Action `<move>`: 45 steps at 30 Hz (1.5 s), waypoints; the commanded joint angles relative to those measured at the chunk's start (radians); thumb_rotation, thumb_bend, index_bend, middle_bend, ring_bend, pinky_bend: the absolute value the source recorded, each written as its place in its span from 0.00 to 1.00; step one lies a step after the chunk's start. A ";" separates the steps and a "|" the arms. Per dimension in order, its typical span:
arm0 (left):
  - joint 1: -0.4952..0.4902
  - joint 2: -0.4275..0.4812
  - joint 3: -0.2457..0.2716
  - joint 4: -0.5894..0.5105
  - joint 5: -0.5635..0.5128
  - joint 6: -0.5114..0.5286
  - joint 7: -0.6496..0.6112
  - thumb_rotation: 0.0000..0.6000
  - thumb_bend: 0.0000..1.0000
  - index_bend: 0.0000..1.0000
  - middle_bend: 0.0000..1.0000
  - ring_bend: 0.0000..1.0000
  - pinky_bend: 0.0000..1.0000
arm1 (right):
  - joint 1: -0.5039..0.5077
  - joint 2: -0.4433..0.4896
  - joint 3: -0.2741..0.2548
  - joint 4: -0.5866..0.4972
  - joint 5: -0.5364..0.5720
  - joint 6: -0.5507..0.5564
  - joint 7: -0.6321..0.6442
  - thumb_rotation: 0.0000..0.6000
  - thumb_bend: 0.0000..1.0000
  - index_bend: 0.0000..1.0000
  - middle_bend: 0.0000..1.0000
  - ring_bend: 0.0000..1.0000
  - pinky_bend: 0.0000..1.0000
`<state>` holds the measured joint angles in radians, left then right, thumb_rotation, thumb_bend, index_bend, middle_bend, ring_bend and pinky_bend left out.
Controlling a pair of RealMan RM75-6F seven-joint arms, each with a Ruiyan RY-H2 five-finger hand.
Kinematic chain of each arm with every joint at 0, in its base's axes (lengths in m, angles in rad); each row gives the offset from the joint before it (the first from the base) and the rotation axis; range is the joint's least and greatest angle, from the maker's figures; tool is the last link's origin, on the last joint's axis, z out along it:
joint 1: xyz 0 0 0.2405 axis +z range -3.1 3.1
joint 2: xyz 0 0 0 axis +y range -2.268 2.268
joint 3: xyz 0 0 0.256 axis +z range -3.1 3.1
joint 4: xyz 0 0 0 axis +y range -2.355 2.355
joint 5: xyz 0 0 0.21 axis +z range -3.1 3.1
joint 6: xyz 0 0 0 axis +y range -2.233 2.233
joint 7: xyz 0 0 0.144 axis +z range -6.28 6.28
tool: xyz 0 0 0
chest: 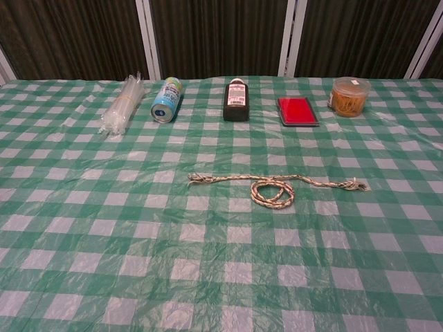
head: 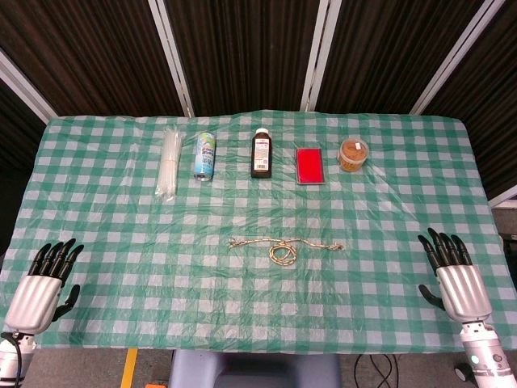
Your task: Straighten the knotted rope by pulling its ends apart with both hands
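Observation:
A thin beige rope (head: 283,247) lies across the middle of the checked tablecloth with a loose loop knot near its centre. In the chest view the rope (chest: 273,190) runs from a frayed left end to a frayed right end. My left hand (head: 44,283) hovers above the near left table edge, fingers spread and empty, far from the rope. At the near right edge my right hand (head: 456,279) hovers the same way, fingers apart, holding nothing. Neither hand shows in the chest view.
Along the back stand a clear bag of straws (head: 168,163), a lying spray can (head: 204,155), a dark bottle (head: 261,153), a red box (head: 309,166) and a tub of rubber bands (head: 353,153). The green checked cloth (head: 121,242) covers the table.

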<state>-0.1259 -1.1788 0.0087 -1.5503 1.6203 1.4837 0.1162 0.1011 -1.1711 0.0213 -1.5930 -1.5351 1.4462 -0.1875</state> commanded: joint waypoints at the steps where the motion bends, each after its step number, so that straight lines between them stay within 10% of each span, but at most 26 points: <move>1: -0.007 -0.008 0.004 0.002 0.007 -0.009 0.004 1.00 0.50 0.00 0.00 0.00 0.03 | -0.003 0.003 0.000 0.000 -0.001 0.004 0.005 1.00 0.31 0.00 0.00 0.00 0.00; 19: -0.260 -0.317 -0.094 0.144 0.006 -0.270 0.033 1.00 0.50 0.01 0.00 0.00 0.01 | -0.001 -0.010 -0.008 0.017 0.008 -0.022 -0.027 1.00 0.31 0.00 0.00 0.00 0.00; 24: -0.328 -0.435 -0.135 0.183 -0.009 -0.290 -0.030 1.00 0.49 0.22 0.13 0.00 0.03 | 0.014 0.002 -0.013 0.012 0.017 -0.066 -0.006 1.00 0.31 0.00 0.00 0.00 0.00; 45: -0.531 -0.757 -0.250 0.472 -0.224 -0.452 0.141 1.00 0.47 0.42 0.14 0.00 0.02 | 0.012 0.033 -0.004 0.020 0.051 -0.077 0.050 1.00 0.31 0.00 0.00 0.00 0.00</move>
<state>-0.6487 -1.9268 -0.2384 -1.0871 1.3974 1.0284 0.2598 0.1129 -1.1386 0.0170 -1.5725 -1.4842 1.3696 -0.1374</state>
